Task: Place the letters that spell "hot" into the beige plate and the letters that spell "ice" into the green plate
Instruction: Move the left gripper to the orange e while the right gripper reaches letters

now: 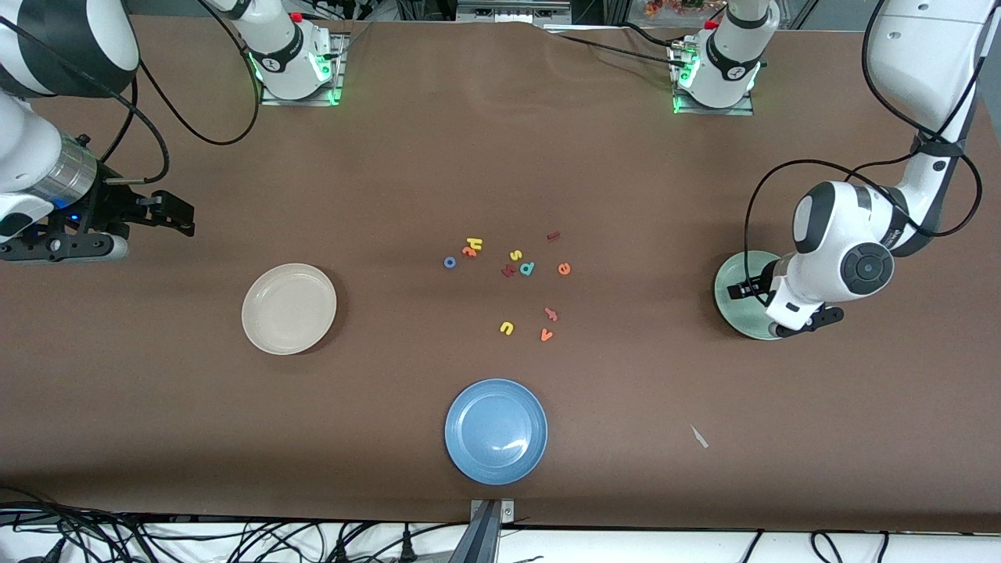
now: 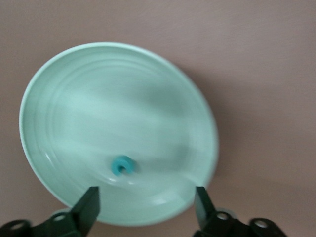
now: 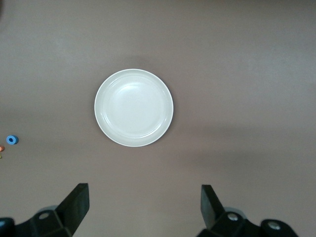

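The teal c (image 2: pixel 123 165) lies in the green plate (image 2: pixel 74 98), near the middle of its floor, so this drop looks done. The left pincer (image 2: pixel 145 202) hangs over that plate with its fingers spread wide and nothing between them: released, touching neither the c nor the plate.

To finish the step well, I would lift the left pincer straight up before swinging it away, so that a finger does not catch the raised rim and shift the plate. Then carry it toward the letter cluster at the middle of the counter (image 1: pixel 626 469), with the jaws kept apart for the next pick.

Taking the green plate as the mark: the orange e (image 1: pixel 564 269) is the cluster letter lying closest to it, and the maroon i (image 1: pixel 554 234) sits just farther from the front camera than the e. Both are on the bare counter, apart from their neighbours, so either looks an easy next grasp; the e seems the shorter reach. They are thin and small, so the fingers should come down squarely astride one letter only.

The yellow h (image 1: pixel 473 244) and blue o (image 1: pixel 450 262) lie at the cluster's end away from the green plate, toward the beige plate (image 1: pixel 266 328). The orange t I take to be the piece at (image 1: pixel 551 314). The beige plate holds nothing.

The right pincer (image 3: pixel 145 205) waits high over the counter at the right arm's end, jaws wide apart and empty.
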